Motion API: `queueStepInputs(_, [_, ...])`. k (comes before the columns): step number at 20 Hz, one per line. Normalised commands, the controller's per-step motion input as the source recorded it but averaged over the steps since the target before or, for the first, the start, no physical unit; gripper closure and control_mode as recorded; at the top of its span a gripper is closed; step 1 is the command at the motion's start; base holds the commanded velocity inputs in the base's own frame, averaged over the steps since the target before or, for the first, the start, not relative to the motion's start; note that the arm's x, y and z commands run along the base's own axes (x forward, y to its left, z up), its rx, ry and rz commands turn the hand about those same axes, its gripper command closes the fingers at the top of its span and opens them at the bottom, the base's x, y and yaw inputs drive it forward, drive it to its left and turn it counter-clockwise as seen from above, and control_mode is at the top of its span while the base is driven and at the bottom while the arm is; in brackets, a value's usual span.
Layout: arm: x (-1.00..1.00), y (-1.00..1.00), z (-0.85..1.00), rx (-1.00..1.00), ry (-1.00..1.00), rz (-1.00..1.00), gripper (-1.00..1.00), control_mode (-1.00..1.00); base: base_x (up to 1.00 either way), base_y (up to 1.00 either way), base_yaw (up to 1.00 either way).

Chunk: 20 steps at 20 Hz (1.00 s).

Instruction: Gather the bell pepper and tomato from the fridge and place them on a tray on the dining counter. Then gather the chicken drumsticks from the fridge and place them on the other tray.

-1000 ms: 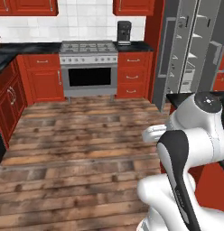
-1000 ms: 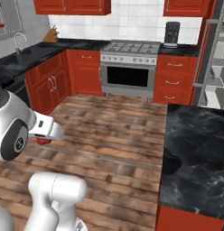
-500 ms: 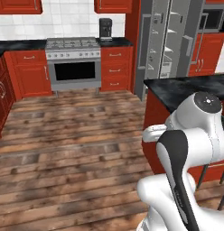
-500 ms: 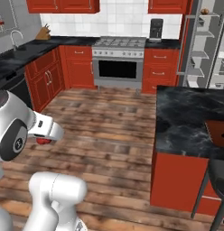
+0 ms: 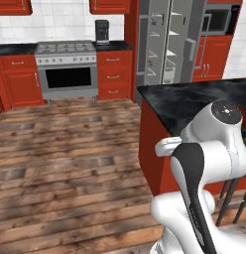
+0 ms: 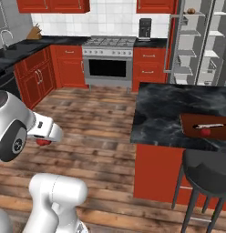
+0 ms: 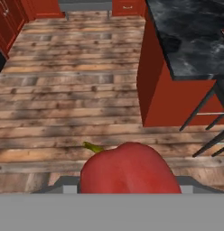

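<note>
Swinging right with the base since a second ago, both base views have shifted: the stove (image 5: 65, 69) now sits at about ten o'clock in the left view, the fridge (image 5: 169, 42) stands at one o'clock with its doors open and pale shelves showing, and the counter (image 6: 178, 113) has come in at three o'clock of the right view; this is camera motion, not the things moving. In the hand view a bell pepper (image 7: 127, 170) fills the six o'clock area: glossy, deep red, rounded and lobed, with a short yellow-green stem at its upper left. It sits right at the gripper (image 7: 125, 182), whose jaws are hidden behind it, so the claw appears clamped on the pepper, jaws held wide by its bulk. In the right view a small red patch of it (image 6: 42, 141) peeks from under the white hand at nine o'clock, above the plank floor (image 6: 92, 136). On the black, white-veined counter lies a reddish-brown tray (image 6: 197, 123) at three o'clock, carrying a small round red tomato (image 6: 205, 132) just below a thin pale streak I cannot make out. A dark stool (image 6: 208, 166) stands before the counter at four o'clock.
</note>
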Motion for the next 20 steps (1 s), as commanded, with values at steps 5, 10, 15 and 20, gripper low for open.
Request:
queueStepInputs(5, [0.00, 0.00, 0.00, 0.00, 0.00, 0.00, 1.00, 1.00, 0.27, -0.84, 0.00])
queueStepInputs(10, [0.00, 0.00, 0.00, 0.00, 0.00, 0.00, 1.00, 1.00, 0.42, -0.80, 0.00])
queueStepInputs(15, [0.00, 0.00, 0.00, 0.00, 0.00, 0.00, 1.00, 1.00, 0.57, -0.77, 0.00])
queueStepInputs(20, [0.00, 0.00, 0.00, 0.00, 0.00, 0.00, 1.00, 1.00, 0.49, -0.75, 0.00])
